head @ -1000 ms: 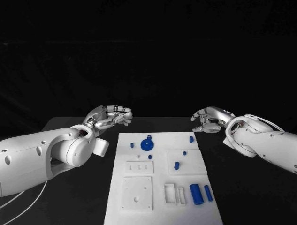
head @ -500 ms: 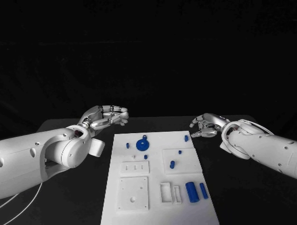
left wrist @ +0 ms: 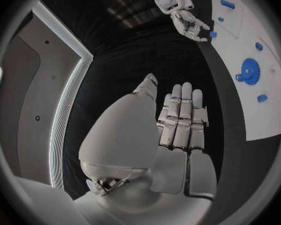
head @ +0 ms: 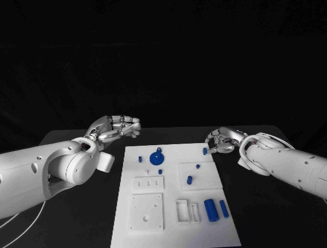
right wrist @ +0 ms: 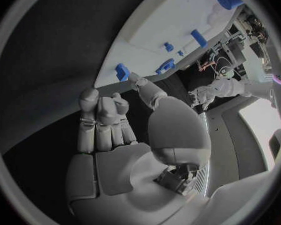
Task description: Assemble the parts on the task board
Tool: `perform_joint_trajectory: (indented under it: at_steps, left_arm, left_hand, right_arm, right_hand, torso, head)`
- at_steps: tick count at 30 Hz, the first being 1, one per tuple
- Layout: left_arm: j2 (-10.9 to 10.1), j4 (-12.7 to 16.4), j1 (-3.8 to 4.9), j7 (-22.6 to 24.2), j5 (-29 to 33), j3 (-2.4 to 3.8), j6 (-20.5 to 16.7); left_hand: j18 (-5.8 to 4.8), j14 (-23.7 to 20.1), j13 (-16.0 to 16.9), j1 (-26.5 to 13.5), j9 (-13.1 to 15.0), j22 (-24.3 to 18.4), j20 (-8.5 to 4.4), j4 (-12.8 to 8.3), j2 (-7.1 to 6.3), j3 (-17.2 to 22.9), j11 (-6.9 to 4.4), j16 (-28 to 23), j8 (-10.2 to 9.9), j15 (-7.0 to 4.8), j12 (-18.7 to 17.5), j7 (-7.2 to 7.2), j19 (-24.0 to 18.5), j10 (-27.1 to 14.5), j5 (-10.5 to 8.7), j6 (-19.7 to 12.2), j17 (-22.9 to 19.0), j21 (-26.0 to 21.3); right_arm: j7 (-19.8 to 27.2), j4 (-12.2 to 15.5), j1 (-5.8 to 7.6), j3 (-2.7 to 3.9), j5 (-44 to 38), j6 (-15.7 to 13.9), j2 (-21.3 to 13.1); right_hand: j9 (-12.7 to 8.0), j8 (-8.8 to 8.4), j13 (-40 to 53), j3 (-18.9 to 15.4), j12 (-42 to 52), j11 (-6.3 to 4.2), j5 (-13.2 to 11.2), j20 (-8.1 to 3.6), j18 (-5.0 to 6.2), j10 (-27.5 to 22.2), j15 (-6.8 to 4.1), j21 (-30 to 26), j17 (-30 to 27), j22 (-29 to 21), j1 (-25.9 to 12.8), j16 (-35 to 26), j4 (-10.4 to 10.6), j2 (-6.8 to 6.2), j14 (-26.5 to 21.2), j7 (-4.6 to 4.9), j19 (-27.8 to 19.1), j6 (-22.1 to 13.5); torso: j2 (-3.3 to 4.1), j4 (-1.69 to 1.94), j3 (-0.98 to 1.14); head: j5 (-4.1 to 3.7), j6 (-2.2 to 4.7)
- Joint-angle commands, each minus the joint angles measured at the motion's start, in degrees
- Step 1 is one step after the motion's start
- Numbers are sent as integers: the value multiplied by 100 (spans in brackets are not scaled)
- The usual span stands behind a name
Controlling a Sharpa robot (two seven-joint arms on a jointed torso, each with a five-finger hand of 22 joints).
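The white task board (head: 174, 227) lies in the middle of the black table. On it are a blue gear (head: 157, 157), several small blue pegs such as one (head: 189, 180), and two blue cylinders (head: 212, 210) near the front right. A small blue peg (head: 205, 151) stands at the board's far right corner. My right hand (head: 223, 139) hovers just beside that peg (right wrist: 122, 71), fingers loosely bent and thumb apart, holding nothing. My left hand (head: 117, 127) hangs off the board's far left corner, fingers loosely bent and empty. The left wrist view shows the gear (left wrist: 248, 70) and my right hand (left wrist: 187, 20).
Recessed white fixtures on the board include a square plate (head: 148, 212), a small slotted plate (head: 150, 183) and a narrow slot (head: 184, 211). Black table (head: 275, 206) surrounds the board on both sides.
My right hand has moved left and down to the board's far right corner, close to the small blue peg. My left hand has hardly moved. The camera has shifted a little.
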Motion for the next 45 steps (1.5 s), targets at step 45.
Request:
perform_joint_trajectory:
  at_steps: [45]
  left_arm:
    - [-33,155,8,27,-49,5,106]
  left_hand:
    - [34,7,-6,-27,5,-7,9,-6,10,-12,18,-42,-1,20,-36,95,-48,-30,-26,33,17,-24]
  right_arm:
    - [-32,-227,-136,-1,-99,273,233]
  right_hand:
    - [-11,94,-60,855,73,-79,-776,58,272,-40,-64,11,39,97,35,-54,176,255,-23,-4,-31,400]
  torso:
    - [0,-3,19]
  head:
    - [54,-144]
